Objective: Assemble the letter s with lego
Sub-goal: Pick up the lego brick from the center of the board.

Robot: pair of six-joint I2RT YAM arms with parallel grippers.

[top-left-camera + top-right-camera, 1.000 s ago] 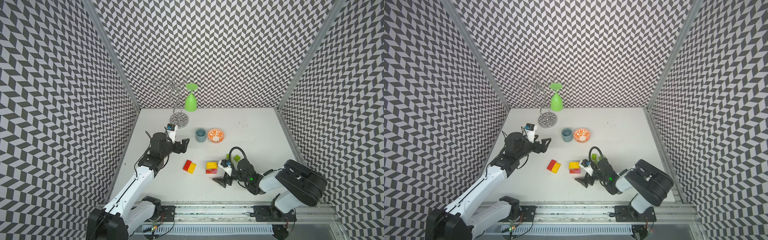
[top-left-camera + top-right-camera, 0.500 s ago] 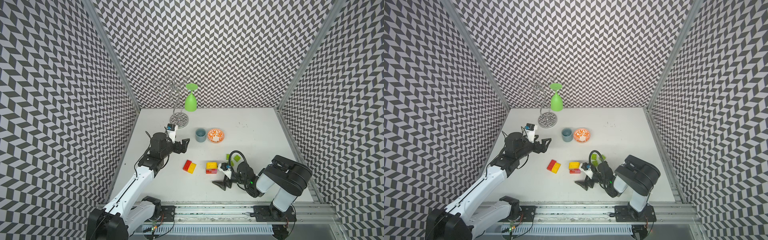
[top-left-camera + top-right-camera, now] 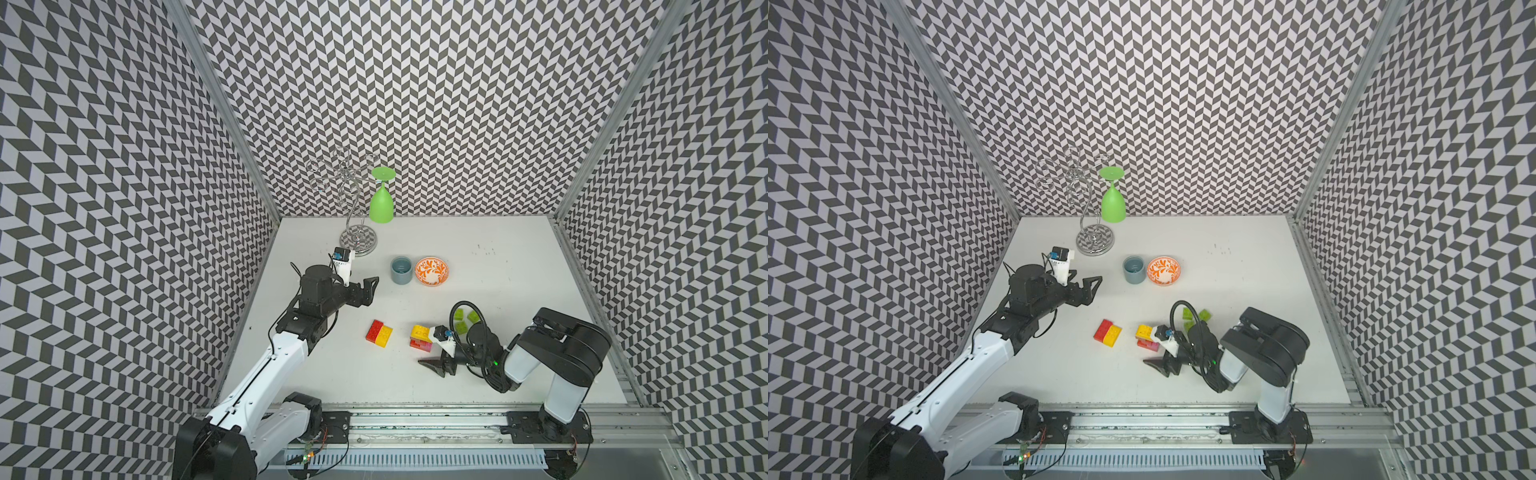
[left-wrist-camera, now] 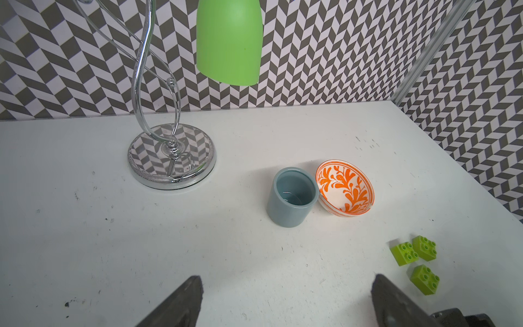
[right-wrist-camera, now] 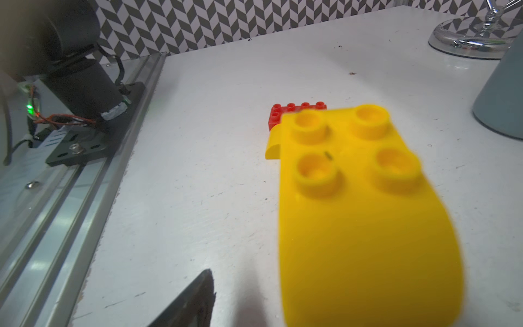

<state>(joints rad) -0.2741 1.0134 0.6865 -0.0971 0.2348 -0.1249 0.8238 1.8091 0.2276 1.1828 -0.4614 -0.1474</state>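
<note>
Top view: right gripper (image 3: pixel 435 366) low beside the lego stack (image 3: pixel 419 337), toward the front edge of the counter (image 3: pixel 498 266). Left wrist: left gripper (image 4: pixel 287 279), fingers wide, empty. Right wrist: yellow brick (image 5: pixel 353 198) fills the shot, one finger (image 5: pixel 195 297) seen, spread unclear – the robot should square up before squeezing

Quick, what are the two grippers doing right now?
Left gripper: open, holding nothing.
Right gripper: cannot tell; a yellow lego brick blocks the view.
</note>
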